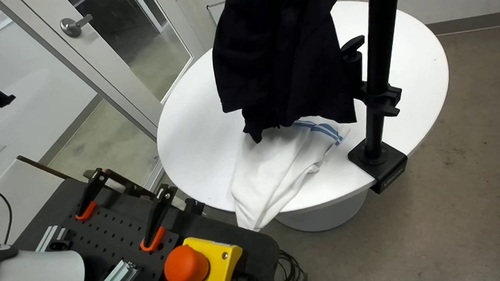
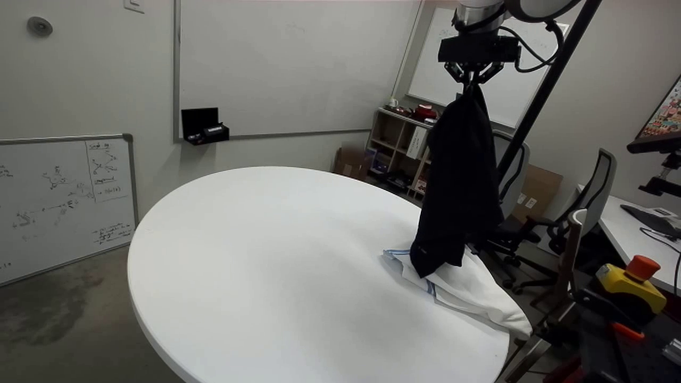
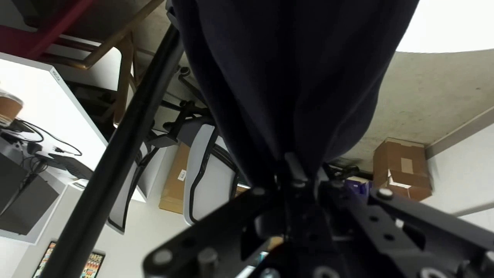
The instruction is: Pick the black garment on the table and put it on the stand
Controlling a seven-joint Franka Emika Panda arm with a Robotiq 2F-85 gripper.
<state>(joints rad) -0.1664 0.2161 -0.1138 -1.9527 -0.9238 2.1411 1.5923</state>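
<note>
The black garment [image 1: 284,61] hangs in long folds above the white round table [image 1: 194,135], its top pinched in my gripper [image 2: 471,85]. The garment also shows in an exterior view [image 2: 457,181] and fills the upper middle of the wrist view [image 3: 293,77]. My gripper [image 3: 303,175] is shut on it. The lower hem hangs over a white cloth; I cannot tell whether it touches. A black pole stand [image 1: 376,65] is clamped to the table's edge beside the garment. The pole also shows in an exterior view [image 2: 558,64], partly behind the garment, and in the wrist view [image 3: 115,162].
The white cloth [image 1: 273,169] with blue stripes lies on the table and hangs over its edge. A bracket with a lever [image 1: 355,66] sticks out from the pole toward the garment. A yellow box with a red button [image 1: 209,267] sits on the black robot bench. Chairs [image 2: 590,186] stand behind.
</note>
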